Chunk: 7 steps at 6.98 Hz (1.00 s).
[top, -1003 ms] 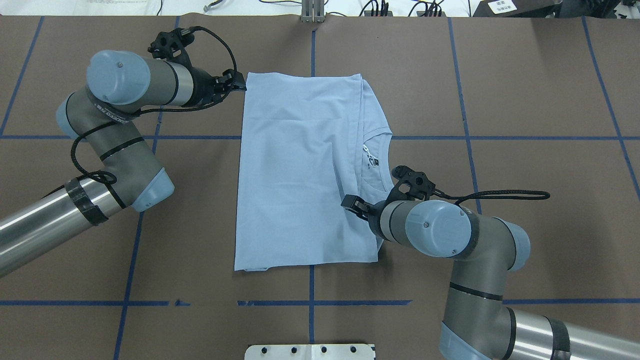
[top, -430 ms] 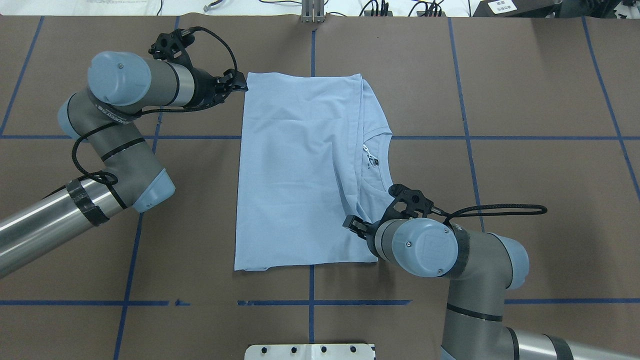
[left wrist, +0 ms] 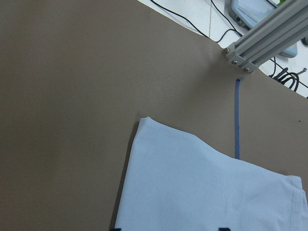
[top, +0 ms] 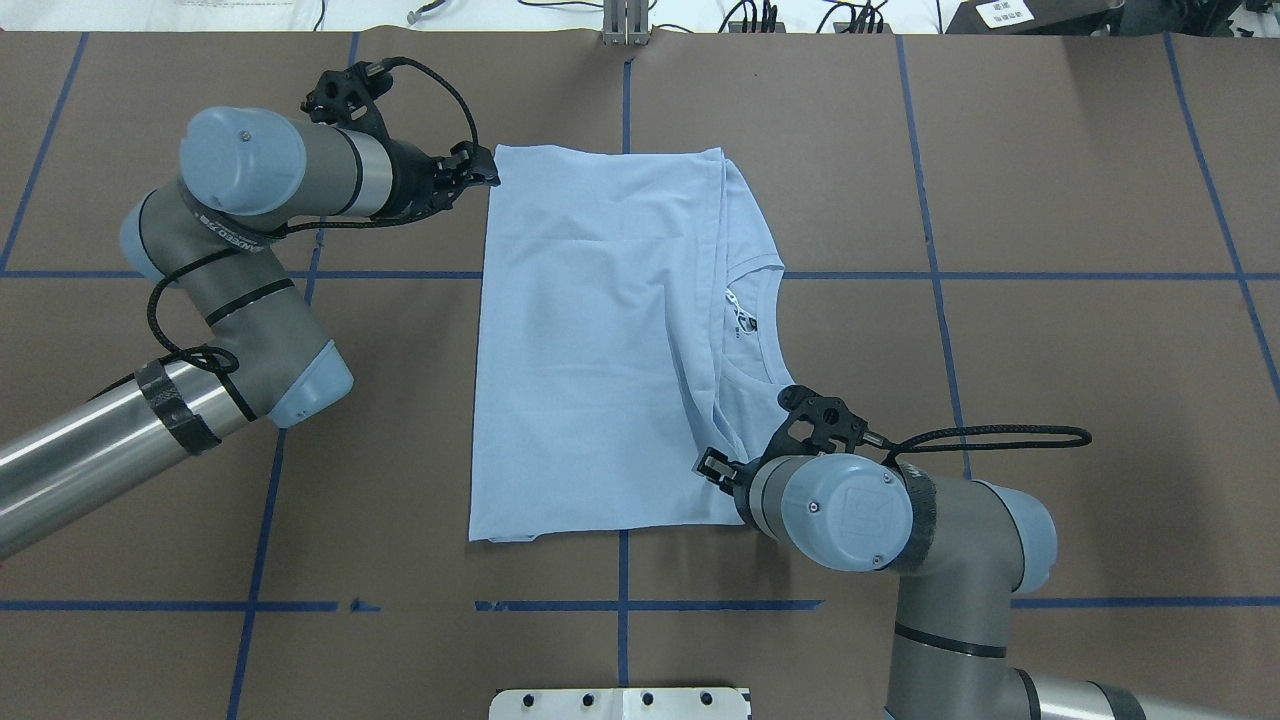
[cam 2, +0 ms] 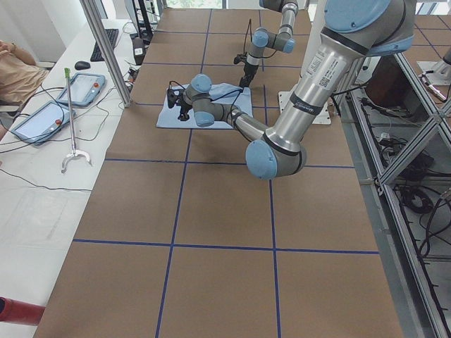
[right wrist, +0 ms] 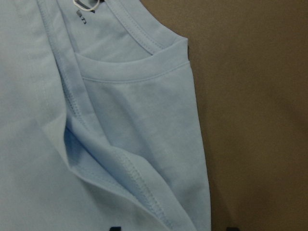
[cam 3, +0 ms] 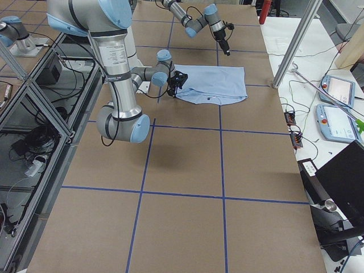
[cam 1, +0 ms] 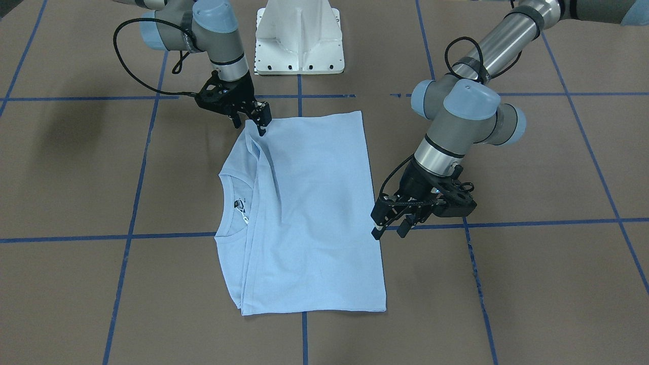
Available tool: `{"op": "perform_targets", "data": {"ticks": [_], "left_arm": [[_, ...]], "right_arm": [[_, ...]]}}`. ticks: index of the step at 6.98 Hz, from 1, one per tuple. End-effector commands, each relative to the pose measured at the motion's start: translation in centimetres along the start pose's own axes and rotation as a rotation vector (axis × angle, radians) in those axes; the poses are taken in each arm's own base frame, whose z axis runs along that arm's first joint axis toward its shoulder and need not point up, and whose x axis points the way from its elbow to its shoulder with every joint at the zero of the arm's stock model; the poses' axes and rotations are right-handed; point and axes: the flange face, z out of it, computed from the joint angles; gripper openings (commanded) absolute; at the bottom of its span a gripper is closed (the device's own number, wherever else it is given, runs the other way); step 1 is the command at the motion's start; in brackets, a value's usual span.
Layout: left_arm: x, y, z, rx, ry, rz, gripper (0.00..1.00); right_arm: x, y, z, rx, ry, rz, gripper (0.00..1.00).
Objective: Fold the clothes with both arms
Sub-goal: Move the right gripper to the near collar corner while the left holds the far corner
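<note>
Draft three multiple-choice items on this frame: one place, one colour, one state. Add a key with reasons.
1. Relative to the T-shirt, the left gripper is:
A. over its middle
B. at one corner
C. far from it

2. The tape lines on the table are:
A. red
B. yellow
C. blue

3. The right gripper is:
A. open, holding nothing
B. shut on cloth
C. shut on nothing

Key:
1 B: the overhead view puts it at the shirt's far corner.
2 C: the grid reads blue on brown in every view.
3 A: its wrist view shows the fingertips wide apart over loose cloth.
</note>
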Motion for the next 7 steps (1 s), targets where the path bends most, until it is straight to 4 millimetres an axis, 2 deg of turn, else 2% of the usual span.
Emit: {"op": "perform_targets", "data": {"ticks": [1,2,3,4,5,7], "left_arm": [[0.1,0.0,0.0,0.0,0.001,-0.001,0.74],[0.2,0.0,-0.1,0.0,0.003,0.0,0.74],[0.3,0.0,-0.1,0.0,0.004,0.0,0.74],[0.2,0.0,-0.1,0.0,0.003,0.0,0.74],[0.1,0.0,0.0,0.0,0.001,-0.001,0.74],[0.3,0.1,0.0,-0.002,0.004,0.0,0.74]], "right_arm": [[0.4,0.1,0.4,0.001,0.009,-0.002,0.65],[0.4,0.1,0.4,0.002,0.011,-0.002,0.52],[0.7,0.1,0.6,0.001,0.016,0.012,0.18],[0.3,0.3,0.1,-0.005,0.005,0.015,0.0],[-0.3,0.5,-0.4,-0.011,-0.009,0.016,0.0],[0.4,0.3,0.1,-0.004,0.006,0.025,0.0]]}}
